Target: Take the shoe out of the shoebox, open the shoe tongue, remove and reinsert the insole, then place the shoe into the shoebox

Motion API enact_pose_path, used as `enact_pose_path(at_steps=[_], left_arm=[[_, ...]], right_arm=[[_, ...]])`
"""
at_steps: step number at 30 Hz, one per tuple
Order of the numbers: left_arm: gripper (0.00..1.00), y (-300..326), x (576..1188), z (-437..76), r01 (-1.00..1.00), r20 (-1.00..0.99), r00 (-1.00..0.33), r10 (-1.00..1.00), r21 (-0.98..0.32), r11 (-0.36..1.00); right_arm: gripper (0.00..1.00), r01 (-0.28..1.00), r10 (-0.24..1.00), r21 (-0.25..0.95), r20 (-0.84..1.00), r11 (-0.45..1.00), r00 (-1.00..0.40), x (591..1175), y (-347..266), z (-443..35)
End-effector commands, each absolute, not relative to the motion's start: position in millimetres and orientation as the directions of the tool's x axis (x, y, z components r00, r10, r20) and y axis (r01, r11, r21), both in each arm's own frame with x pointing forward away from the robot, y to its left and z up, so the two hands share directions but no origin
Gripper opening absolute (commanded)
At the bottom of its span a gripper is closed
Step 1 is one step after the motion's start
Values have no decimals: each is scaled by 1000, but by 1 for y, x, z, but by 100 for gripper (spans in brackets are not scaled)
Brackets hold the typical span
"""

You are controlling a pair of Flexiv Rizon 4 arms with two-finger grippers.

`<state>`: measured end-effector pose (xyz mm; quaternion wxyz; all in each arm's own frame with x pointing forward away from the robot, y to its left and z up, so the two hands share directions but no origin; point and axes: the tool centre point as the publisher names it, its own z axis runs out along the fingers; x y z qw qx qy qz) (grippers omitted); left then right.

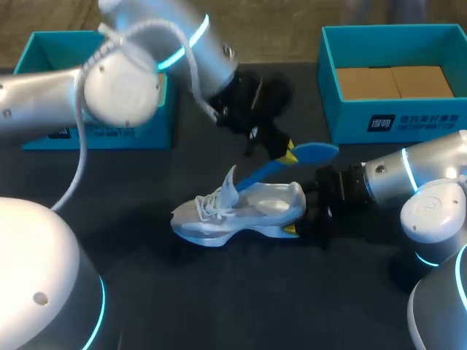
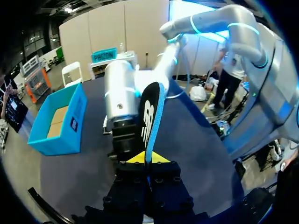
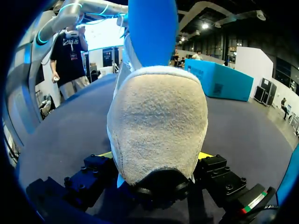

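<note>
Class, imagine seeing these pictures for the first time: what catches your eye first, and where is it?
A white shoe in the middle of the dark table, its heel clamped by the right gripper. A bright blue insole slants up out of it, pinched by the left gripper above.

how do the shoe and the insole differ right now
Colour: the shoe is white, the insole blue.
Pose: the shoe rests on the table; the insole slants up off it, its low end at the shoe's opening.
Hold: the right gripper is shut on the shoe's heel, the left gripper on the insole near its raised end.
Shared: each is gripped by one arm.
</note>
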<state>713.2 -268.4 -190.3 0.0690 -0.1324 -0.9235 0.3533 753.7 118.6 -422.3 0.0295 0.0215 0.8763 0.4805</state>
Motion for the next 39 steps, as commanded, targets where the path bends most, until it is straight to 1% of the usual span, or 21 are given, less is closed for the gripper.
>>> enact_pose_path(at_steps=[1,5,13,15,17,33,35,39], left_arm=[[0,-265,718,-171,206,127,-911,393,-685,699],[0,-264,717,-155,194,180,-874,451,-722,665],[0,-264,715,-132,159,219,-824,523,-796,584],[0,-263,714,-126,147,234,-792,564,-823,548],[0,-262,713,-121,140,255,-729,635,-853,503],[0,-262,713,-121,140,255,-729,635,-853,503],[0,-253,709,-115,40,284,-753,593,-880,472],[0,-247,702,-104,-76,320,-791,522,-897,436]], right_arm=[[0,10,67,842,-31,539,-997,754,120,-423],[0,10,67,842,-31,539,-997,754,120,-423],[0,10,67,842,-31,539,-997,754,120,-423],[0,10,67,842,-31,539,-997,754,120,-423],[0,10,67,842,-31,539,-997,754,120,-423],[0,10,67,842,-31,539,-997,754,120,-423],[0,10,67,842,-31,539,-997,754,120,-423],[0,10,67,842,-31,539,-997,754,120,-423]])
